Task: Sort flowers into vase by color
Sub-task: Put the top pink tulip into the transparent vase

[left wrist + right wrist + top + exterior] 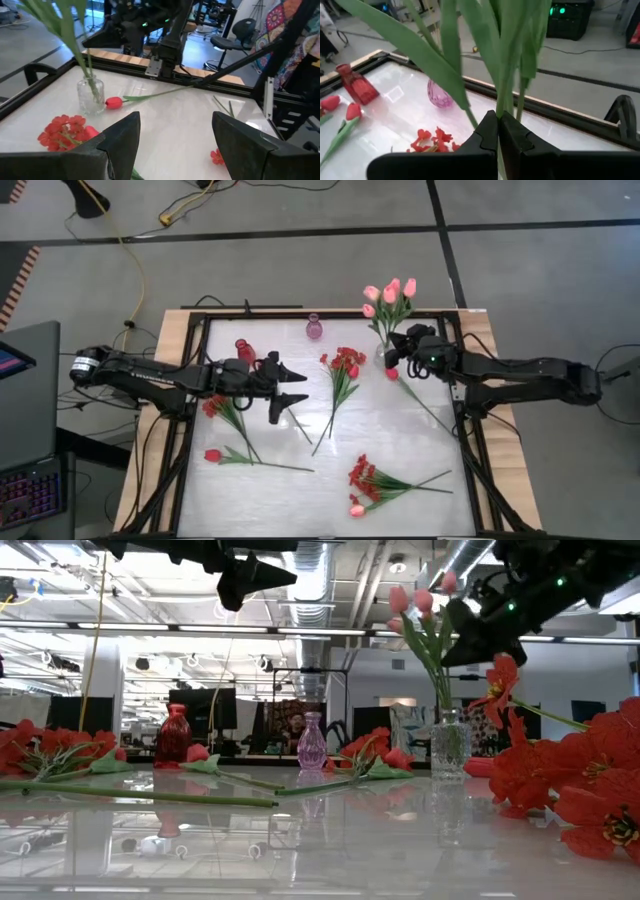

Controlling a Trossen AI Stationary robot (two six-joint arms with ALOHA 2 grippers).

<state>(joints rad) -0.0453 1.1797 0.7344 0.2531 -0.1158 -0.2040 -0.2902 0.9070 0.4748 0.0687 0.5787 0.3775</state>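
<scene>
The right gripper (497, 131) is pinched on the stems of the pink tulips (390, 293), keeping them upright in the clear vase (450, 748) at the table's far right, probably to seat them. The left gripper (297, 386) hovers spread above mid-table, near red flowers (343, 363) lying unsorted.

From my low view both arms are cut off by the upper edge; I see only dark undersides; the near right red blossoms (575, 775) run off the right edge. In my right wrist view the pink tulips' buds are out of frame; only green stems (502, 60) show, blurred, vanishing between the fingers (485, 135).
</scene>
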